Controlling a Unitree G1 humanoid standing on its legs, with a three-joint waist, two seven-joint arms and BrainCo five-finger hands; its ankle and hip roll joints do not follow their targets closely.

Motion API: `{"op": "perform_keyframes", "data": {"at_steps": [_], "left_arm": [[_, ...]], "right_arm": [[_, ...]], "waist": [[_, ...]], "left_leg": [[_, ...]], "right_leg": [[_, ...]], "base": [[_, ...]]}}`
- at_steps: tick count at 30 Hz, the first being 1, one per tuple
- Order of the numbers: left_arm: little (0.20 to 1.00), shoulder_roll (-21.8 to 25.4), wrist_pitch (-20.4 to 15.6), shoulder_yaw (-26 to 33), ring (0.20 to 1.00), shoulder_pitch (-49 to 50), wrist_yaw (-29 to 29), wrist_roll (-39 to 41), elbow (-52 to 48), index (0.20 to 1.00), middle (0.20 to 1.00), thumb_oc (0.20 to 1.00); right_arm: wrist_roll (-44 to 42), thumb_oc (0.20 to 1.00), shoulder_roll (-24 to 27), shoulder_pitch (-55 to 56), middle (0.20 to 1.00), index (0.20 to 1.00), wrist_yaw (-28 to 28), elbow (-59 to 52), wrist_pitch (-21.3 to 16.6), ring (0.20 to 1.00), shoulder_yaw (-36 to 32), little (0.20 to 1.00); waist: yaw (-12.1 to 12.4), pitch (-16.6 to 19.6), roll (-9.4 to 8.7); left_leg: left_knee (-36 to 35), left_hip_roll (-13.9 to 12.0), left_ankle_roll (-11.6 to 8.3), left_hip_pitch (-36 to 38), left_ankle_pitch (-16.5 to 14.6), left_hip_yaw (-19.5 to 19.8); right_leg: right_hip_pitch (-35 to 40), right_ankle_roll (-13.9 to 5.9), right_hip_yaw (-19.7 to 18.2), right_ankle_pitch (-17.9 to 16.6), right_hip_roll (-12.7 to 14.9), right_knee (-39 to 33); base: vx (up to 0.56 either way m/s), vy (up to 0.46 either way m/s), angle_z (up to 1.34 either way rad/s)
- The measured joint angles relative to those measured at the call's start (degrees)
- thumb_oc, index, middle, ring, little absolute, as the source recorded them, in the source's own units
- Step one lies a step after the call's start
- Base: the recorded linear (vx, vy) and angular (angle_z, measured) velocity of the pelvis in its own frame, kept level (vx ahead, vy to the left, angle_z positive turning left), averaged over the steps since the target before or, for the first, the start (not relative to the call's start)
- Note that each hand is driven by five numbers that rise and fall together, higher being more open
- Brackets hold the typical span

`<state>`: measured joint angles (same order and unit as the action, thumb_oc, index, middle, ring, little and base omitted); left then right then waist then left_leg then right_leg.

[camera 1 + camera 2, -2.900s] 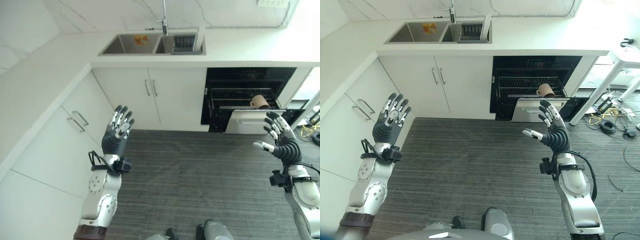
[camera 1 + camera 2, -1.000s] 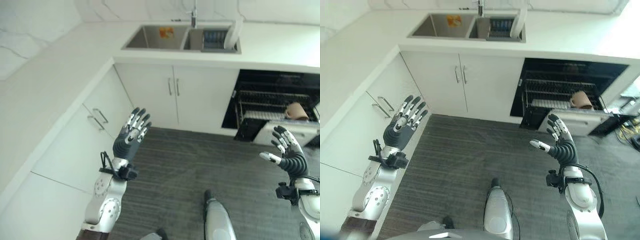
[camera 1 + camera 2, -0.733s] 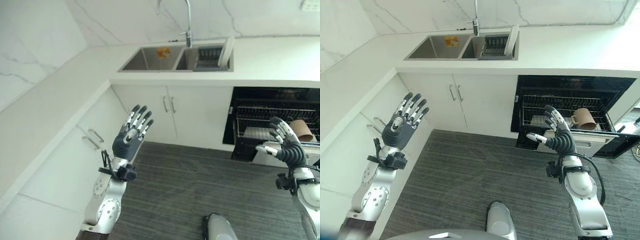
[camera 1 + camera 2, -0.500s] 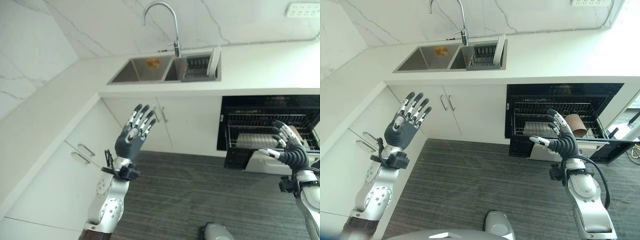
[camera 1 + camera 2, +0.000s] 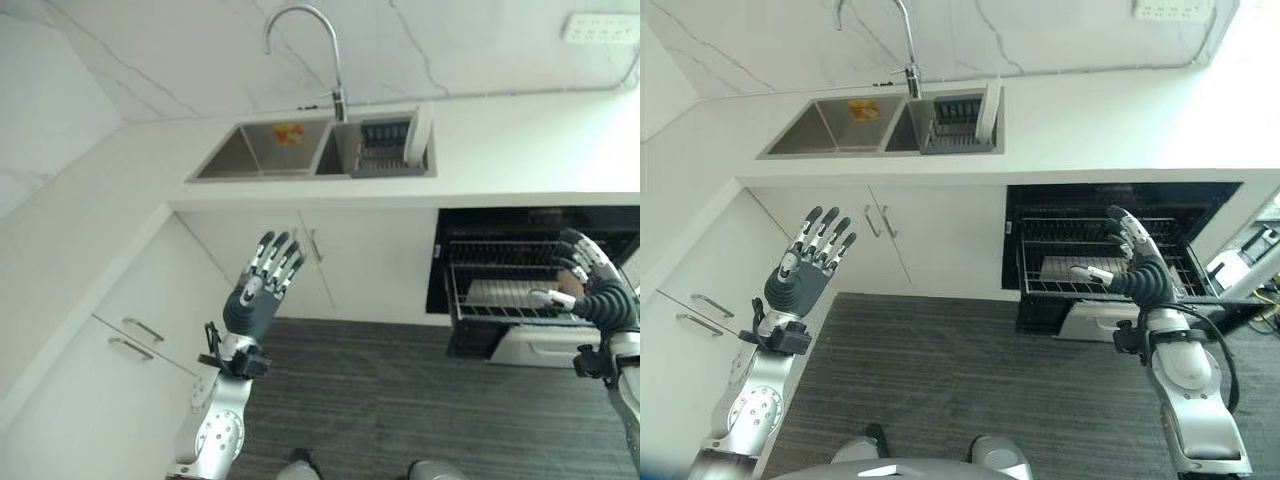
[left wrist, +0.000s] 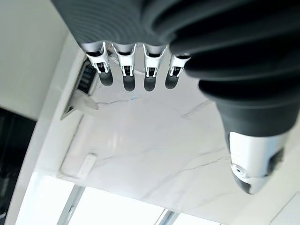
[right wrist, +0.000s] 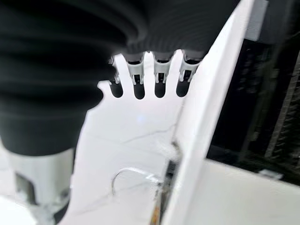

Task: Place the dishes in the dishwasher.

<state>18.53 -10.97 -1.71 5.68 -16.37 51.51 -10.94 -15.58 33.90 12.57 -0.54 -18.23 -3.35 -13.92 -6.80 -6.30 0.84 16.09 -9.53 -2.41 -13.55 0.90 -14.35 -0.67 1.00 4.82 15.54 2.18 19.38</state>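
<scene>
Nearest, above the dark striped floor (image 5: pixel 960 380), the left hand (image 5: pixel 800 275) is raised in front of the white cupboard doors (image 5: pixel 890 240), palm inward, fingers straight and spread, holding nothing; its own wrist view shows the same row of straight fingers (image 6: pixel 124 70) with the thumb apart. On the other side the right hand (image 5: pixel 1137 268) is lifted in front of the open dishwasher (image 5: pixel 1110 250), its fingers loosely extended and the thumb pointing toward the cupboards, empty as well, and not touching the rack. The dishwasher sits under the white desk (image 5: pixel 1110 120), to the right of the cupboard doors, with its wire rack (image 5: pixel 500 285) pulled partway out and its door (image 5: pixel 1095 322) folded down toward the floor. A brownish cup (image 5: pixel 574 275) lies in the rack, mostly hidden behind the right hand in the left eye view. Farther back, set into the desk, is a double steel sink (image 5: pixel 825 128); its left basin has a small orange and yellow item (image 5: pixel 864 109) on its back wall, too small to tell what it is. The right basin holds a dish rack (image 5: pixel 950 118), and a white plate (image 5: pixel 988 108) stands on edge at its right side. A curved tap (image 5: pixel 902 40) rises behind the sink against the marble wall (image 5: pixel 1040 35), and a white socket (image 5: pixel 1162 9) sits on that wall farther right.
</scene>
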Motion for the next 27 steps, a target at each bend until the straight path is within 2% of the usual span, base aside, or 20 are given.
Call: {"op": "perform_keyframes", "data": {"at_steps": [2, 3, 4, 5, 6, 7, 8, 9, 10, 11, 13, 15, 16, 18, 20, 21, 22, 24, 25, 27], "left_arm": [[1.000, -0.10, 0.02, -0.20, 1.000, -1.89, 0.28, -0.14, -0.05, 1.000, 1.000, 1.000], [1.000, -0.09, 0.02, -0.29, 1.000, -2.61, 0.35, -0.51, -0.16, 1.000, 1.000, 1.000], [1.000, 0.27, 0.18, -0.23, 1.000, -3.80, 0.57, -0.72, 0.27, 1.000, 1.000, 1.000], [1.000, 0.33, 0.44, -0.27, 1.000, -4.36, 1.09, -0.78, 0.16, 1.000, 1.000, 1.000], [1.000, 1.15, 0.57, -0.20, 1.000, -4.25, 1.51, -1.09, 0.03, 1.000, 1.000, 1.000], [1.000, 2.17, 0.99, -0.06, 1.000, -3.94, 1.81, -1.12, 0.02, 1.000, 1.000, 1.000], [1.000, 2.62, 1.26, 0.03, 1.000, -3.94, 2.20, -1.17, 0.09, 1.000, 1.000, 1.000], [1.000, 2.45, 1.67, -0.51, 1.000, -3.46, 2.46, -2.93, -0.04, 1.000, 1.000, 1.000], [1.000, 2.38, 1.68, -0.89, 1.000, -2.81, 2.59, -3.81, -0.14, 1.000, 1.000, 1.000], [1.000, 2.58, 1.68, -0.87, 1.000, -2.84, 2.90, -5.24, -0.46, 1.000, 1.000, 1.000], [1.000, 3.33, 1.59, -0.50, 1.000, -3.48, 3.55, -5.61, -2.10, 1.000, 1.000, 1.000], [1.000, 3.52, 1.57, -0.11, 1.000, -3.62, 3.82, -5.60, -2.46, 1.000, 1.000, 1.000], [1.000, 3.46, 1.57, -0.08, 1.000, -3.65, 3.87, -5.60, -2.42, 1.000, 1.000, 1.000], [1.000, 2.86, 1.59, 0.19, 1.000, -3.65, 4.02, -5.60, -2.11, 1.000, 1.000, 1.000], [1.000, 2.90, 1.70, -0.24, 1.000, -3.63, 4.40, -5.61, -1.67, 1.000, 1.000, 1.000], [1.000, 2.91, 1.71, -0.29, 1.000, -3.62, 4.45, -5.61, -1.65, 1.000, 1.000, 1.000], [1.000, 2.85, 1.74, -1.10, 1.000, -3.61, 4.70, -5.60, -1.60, 1.000, 1.000, 1.000], [1.000, 2.73, 2.25, -2.99, 1.000, -2.96, 4.71, -5.59, -1.72, 1.000, 1.000, 1.000], [1.000, 2.75, 2.23, -2.99, 1.000, -2.49, 4.68, -5.54, -1.86, 1.000, 1.000, 1.000], [1.000, 2.72, 2.22, -3.03, 1.000, -1.82, 4.70, -5.53, -1.91, 1.000, 1.000, 1.000]], "right_arm": [[-0.92, 1.000, -0.64, 0.05, 1.000, 1.000, 0.03, -0.18, -0.01, 1.000, 0.73, 1.000], [-0.97, 1.000, -0.60, 0.02, 1.000, 1.000, 0.14, -0.58, -0.02, 1.000, 1.28, 1.000], [-0.98, 1.000, -2.31, -0.05, 1.000, 1.000, 0.33, -0.79, -0.04, 1.000, 2.75, 1.000], [-0.96, 1.000, -2.61, 0.11, 1.000, 1.000, 0.11, -1.13, 0.00, 1.000, 4.27, 1.000], [-0.96, 1.000, -3.50, 0.48, 1.000, 1.000, -0.09, -1.31, 0.00, 1.000, 5.54, 1.000], [-0.96, 1.000, -5.31, 0.40, 1.000, 1.000, 0.01, -1.52, -0.03, 1.000, 5.41, 1.000], [-0.93, 1.000, -6.96, -0.05, 1.000, 1.000, 0.18, -1.71, -0.27, 1.000, 5.30, 1.000], [-0.77, 1.000, -8.43, 0.15, 1.000, 1.000, 0.24, -1.89, -0.64, 1.000, 5.56, 1.000], [-0.74, 1.000, -8.30, 0.70, 1.000, 1.000, 0.27, -1.75, -0.58, 1.000, 5.81, 1.000], [-0.76, 1.000, -7.99, 0.92, 1.000, 1.000, 0.30, -1.62, -0.58, 1.000, 5.75, 1.000], [-0.77, 1.000, -7.55, 1.15, 1.000, 1.000, 0.36, -1.59, -0.60, 1.000, 4.96, 1.000], [-0.94, 1.000, -7.51, 1.58, 1.000, 1.000, 0.34, -1.59, -0.61, 1.000, 4.44, 1.000], [-1.28, 1.000, -7.42, 1.64, 1.000, 1.000, 0.34, -1.56, -0.61, 1.000, 4.34, 1.000], [-2.64, 1.000, -7.18, 1.19, 1.000, 1.000, 0.26, -1.58, -0.63, 1.000, 4.36, 1.000], [-3.25, 1.000, -7.47, 1.51, 1.000, 1.000, 0.26, -1.78, -0.61, 1.000, 5.07, 1.000], [-3.27, 1.000, -7.54, 1.58, 1.000, 1.000, 0.27, -1.80, -0.61, 1.000, 5.11, 1.000], [-3.35, 1.000, -8.12, 2.30, 1.000, 1.000, 0.33, -1.86, -0.72, 1.000, 5.30, 1.000], [-3.35, 1.000, -9.37, 3.74, 1.000, 1.000, 0.28, -1.84, -0.67, 1.000, 5.28, 1.000], [-3.35, 1.000, -9.48, 4.02, 1.000, 1.000, 0.29, -1.58, -1.03, 1.000, 5.29, 1.000], [-3.35, 1.000, -9.72, 4.64, 1.000, 1.000, 0.37, -1.34, -1.14, 1.000, 5.24, 1.000]], "waist": [[0.45, 0.67, 0.29], [0.78, 1.50, 1.51], [0.72, 2.08, 0.73], [0.62, 2.15, 0.49], [0.82, 2.22, -0.65], [1.09, 2.26, -1.31], [1.18, 1.94, -1.75], [1.20, 0.82, -1.22], [1.08, 0.67, -0.54], [1.09, 0.40, 0.49], [0.76, 0.11, 0.76], [0.79, -0.20, 0.48], [0.82, -0.44, 0.02], [0.63, -2.25, -1.21], [0.49, -4.34, -3.00], [0.39, -4.44, -3.18], [-0.09, -4.73, -3.61], [-0.81, -5.63, -3.51], [-0.74, -5.34, -2.92], [-0.79, -5.02, -2.53]], "left_leg": [[-1.29, 2.92, 1.16, 2.13, 0.77, 0.09], [-2.02, 3.05, 2.34, 2.98, -1.27, 0.03], [-2.04, 4.52, 3.48, 2.96, -3.08, -0.03], [-2.19, 5.19, 3.67, 3.07, -3.95, -0.20], [-2.39, 6.24, 4.35, 3.51, -4.50, -0.24], [-1.92, 6.96, 5.25, 3.80, -5.59, -0.25], [-0.69, 7.21, 6.07, 3.93, -7.10, -0.50], [0.01, 8.53, 6.65, 5.36, -8.85, -0.97], [-0.60, 8.70, 6.48, 6.12, -9.30, -1.15], [-2.28, 8.65, 6.10, 6.91, -9.11, -1.15], [-3.58, 8.76, 5.84, 7.50, -8.54, -1.06], [-3.69, 9.68, 6.88, 7.87, -7.81, -1.34], [-3.43, 10.35, 6.95, 8.00, -8.32, -1.50], [-2.49, 11.21, 7.47, 8.07, -9.75, -1.74], [-1.19, 11.12, 7.51, 8.82, -11.31, -2.08], [-1.04, 11.11, 7.50, 8.85, -11.41, -2.07], [0.00, 11.23, 7.31, 8.86, -12.39, -1.58], [1.54, 9.77, 7.51, 10.70, -13.72, -0.68], [1.64, 8.83, 5.60, 11.18, -14.83, -0.41], [1.73, 7.78, 4.91, 11.99, -15.23, -0.33]], "right_leg": [[1.37, -2.02, 0.75, 1.08, 1.51, 0.02], [1.16, -3.21, 1.30, 1.81, 1.30, 0.83], [1.06, -4.14, 1.91, 2.50, 2.74, 2.16], [0.15, -5.40, 2.79, 2.14, 3.93, 4.17], [-0.33, -6.89, 4.21, 1.76, 5.67, 5.92], [-0.45, -8.16, 4.44, 0.43, 6.09, 6.78], [-1.82, -8.92, 4.04, -0.56, 6.73, 11.12], [-10.16, -9.61, 3.51, -4.36, 10.11, 27.78], [-11.69, -9.34, 3.99, -3.96, 9.95, 28.85], [-12.08, -9.10, 4.98, -3.35, 7.89, 24.18], [-11.53, -8.44, 5.87, -2.89, 4.95, 15.38], [-9.82, -6.91, 8.35, -2.91, 3.94, 7.01], [-10.20, -6.64, 9.05, -3.00, 4.58, 5.03], [-15.61, -6.66, 8.77, -2.98, 7.83, 11.40], [-22.67, -8.89, 6.39, -5.89, 11.13, 10.23], [-23.24, -9.19, 6.06, -6.24, 11.35, 9.61], [-26.36, -11.60, 3.77, -8.47, 12.77, 6.03], [-26.01, -10.65, 2.50, -10.19, 13.63, 0.58], [-25.98, -10.61, 2.57, -10.49, 13.55, 1.39], [-24.73, -10.62, 2.41, -10.50, 13.23, 2.81]], "base": [[0.26, 0.206, 0.12], [0.23, 0.175, 0.17], [0.18, 0.130, 0.18], [0.19, 0.151, 0.26], [0.25, 0.215, 0.14], [0.26, 0.229, 0.08], [0.31, 0.178, -0.01], [0.25, 0.087, -0.04], [0.27, 0.027, -0.02], [0.19, -0.020, 0.05], [0.19, -0.040, 0.11], [0.14, -0.103, 0.01], [0.18, -0.150, -0.11], [0.22, -0.181, -0.15], [0.34, -0.240, -0.05], [0.29, -0.205, 0.08], [0.21, -0.146, 0.31], [0.34, -0.273, 0.27], [0.37, -0.310, 0.07], [0.25, -0.240, 0.11]]}}
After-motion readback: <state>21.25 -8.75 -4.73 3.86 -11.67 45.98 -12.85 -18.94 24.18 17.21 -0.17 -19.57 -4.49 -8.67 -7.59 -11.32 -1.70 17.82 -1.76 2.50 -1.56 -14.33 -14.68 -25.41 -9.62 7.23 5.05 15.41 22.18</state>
